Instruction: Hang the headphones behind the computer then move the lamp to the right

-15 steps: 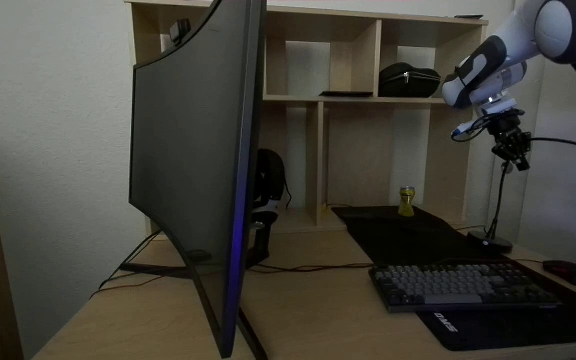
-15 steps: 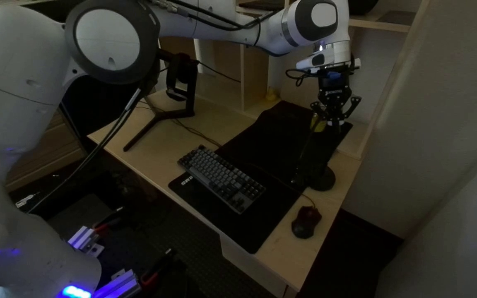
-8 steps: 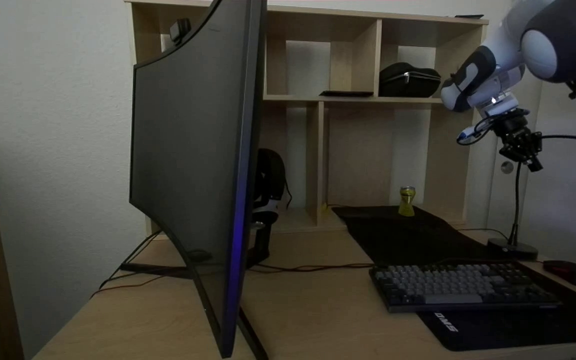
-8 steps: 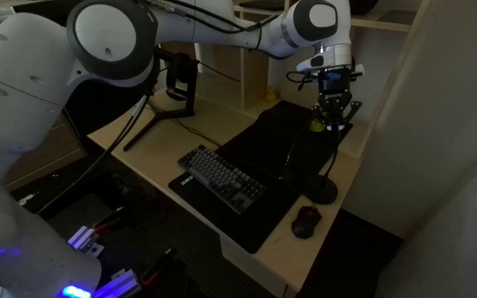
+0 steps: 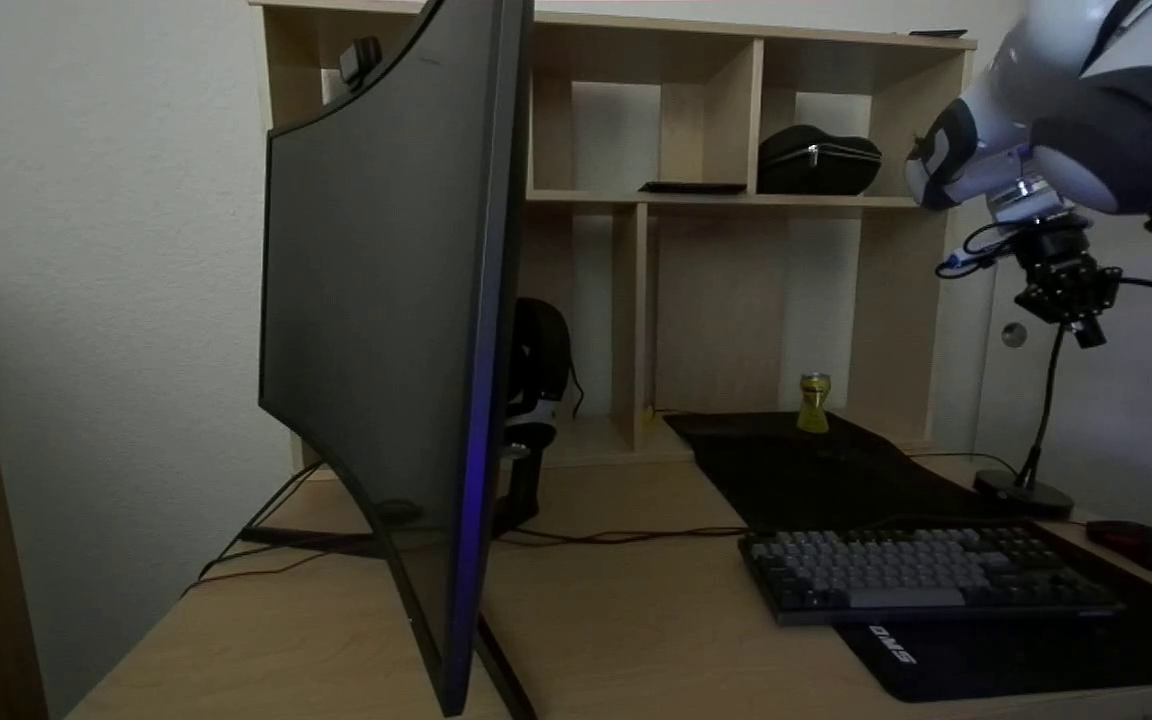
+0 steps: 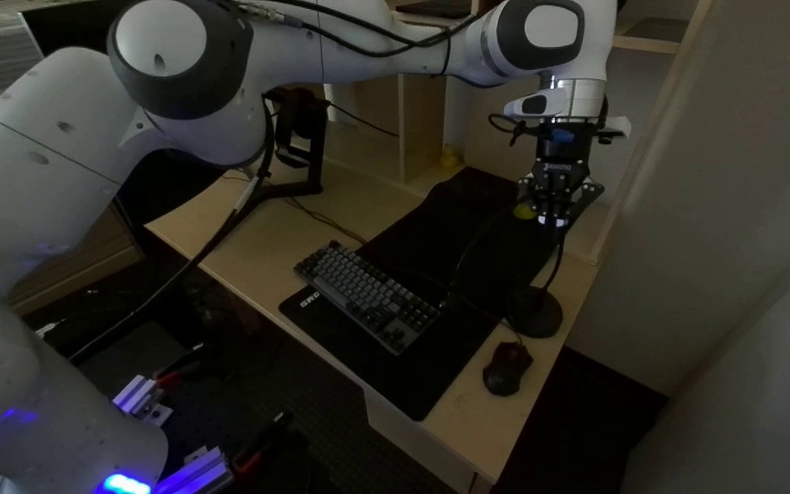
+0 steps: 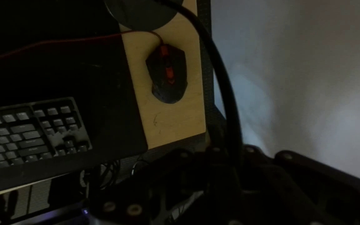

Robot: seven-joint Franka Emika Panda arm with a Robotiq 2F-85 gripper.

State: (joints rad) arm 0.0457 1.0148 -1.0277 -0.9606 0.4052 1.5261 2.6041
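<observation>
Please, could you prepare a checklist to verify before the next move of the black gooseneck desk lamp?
1. Black two-fingered gripper shut on the black gooseneck lamp: ok.
2. Lamp's flat round base level on the pale wooden desk: looks ok.
3. Black-and-red mouse apart from the base: ok.
4. Thin red mouse cable clear of the base: cannot tell; it skirts the rim.
5. Room beside the base: probably not ok; only a narrow strip remains before the desk's side edge.
6. Black over-ear headphones hanging behind the large curved dark monitor: looks ok, though dim.
</observation>
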